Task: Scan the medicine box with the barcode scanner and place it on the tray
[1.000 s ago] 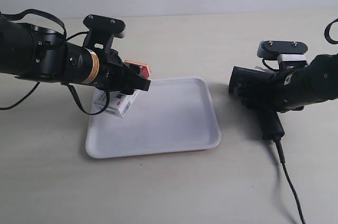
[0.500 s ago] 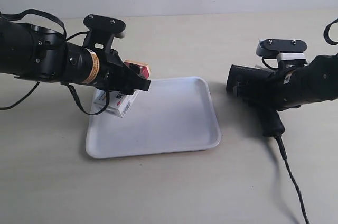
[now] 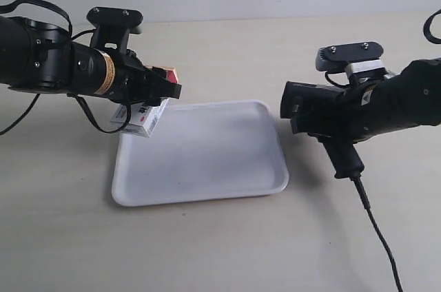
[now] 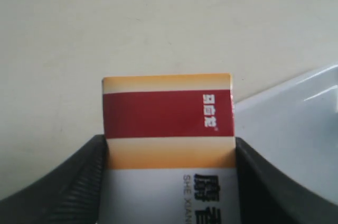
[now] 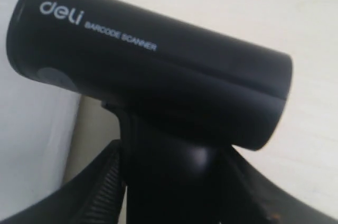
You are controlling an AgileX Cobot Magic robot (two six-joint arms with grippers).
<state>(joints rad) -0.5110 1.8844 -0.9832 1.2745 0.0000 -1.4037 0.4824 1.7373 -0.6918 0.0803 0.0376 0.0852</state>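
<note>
The medicine box (image 3: 148, 114), white with a red and tan end (image 4: 167, 113), hangs in the air over the tray's far left corner, tilted. My left gripper (image 4: 170, 152) is shut on it, one finger on each side. The white tray (image 3: 207, 168) lies flat on the table between the arms. My right gripper (image 5: 171, 168) is shut on the black barcode scanner (image 3: 313, 106), gripping it just below the head (image 5: 153, 65). The scanner's head points toward the box across the tray, and its handle (image 3: 344, 158) hangs down with the cable (image 3: 379, 233) trailing to the front.
The beige table (image 3: 227, 51) stretches behind and in front of the tray. The scanner's cable runs along the table toward the exterior view's lower right corner. A light wall closes the far side.
The left gripper has shifted the box, already in the air, a little to the left. The right gripper has carried the scanner left and upward, closer to the tray's right edge.
</note>
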